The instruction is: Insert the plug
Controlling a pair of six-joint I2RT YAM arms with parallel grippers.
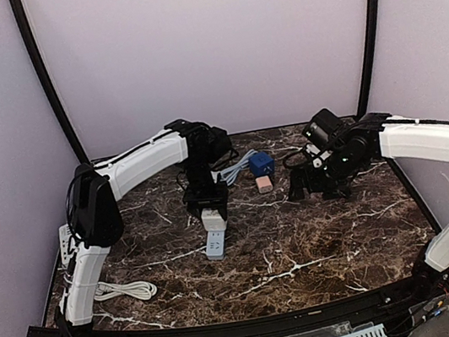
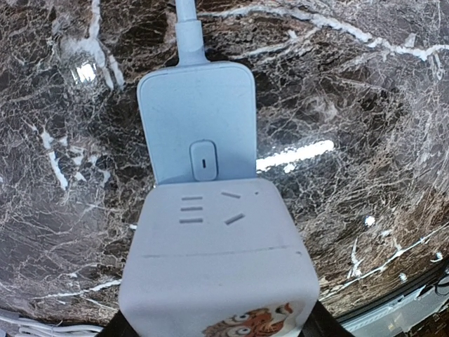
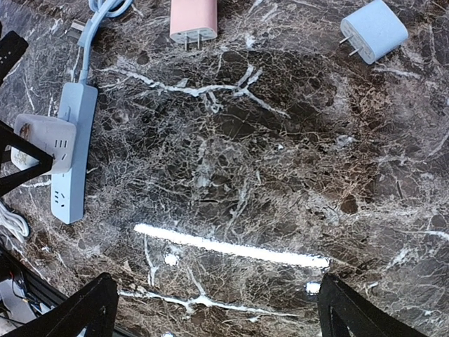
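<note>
Top external view: shows the left fingers (image 1: 208,208) closed on a white cube plug (image 1: 213,220), left of centre on the dark marble table (image 1: 306,250). Puts that plug directly over a pale power strip (image 1: 215,244) lying near-to-far, its near end sticking out past the cube. Cannot tell whether the prongs are seated or only resting on the strip. Shows the strip's cable (image 1: 237,166) running off the far end toward a blue charger (image 1: 260,163), with a pink plug (image 1: 264,183) just on the near side of that charger, both loose around the far middle of the table. Places the right fingers (image 1: 313,190) to the right of those two, well above the table, spread wide and holding nothing. Shows a coiled white cord (image 1: 124,289) at the near left.

Left wrist view: fills the lower half with the cube, socket slots on its upper face and a tiger sticker (image 2: 249,323) at the bottom edge. Beyond it, the strip's rounded end with an oval switch (image 2: 203,160) and the cable leaving at the top.

Right wrist view: catches the cube sitting across the strip at far left, a black finger on either side of it. Shows both right fingertips wide apart at the bottom corners over bare marble.
</note>
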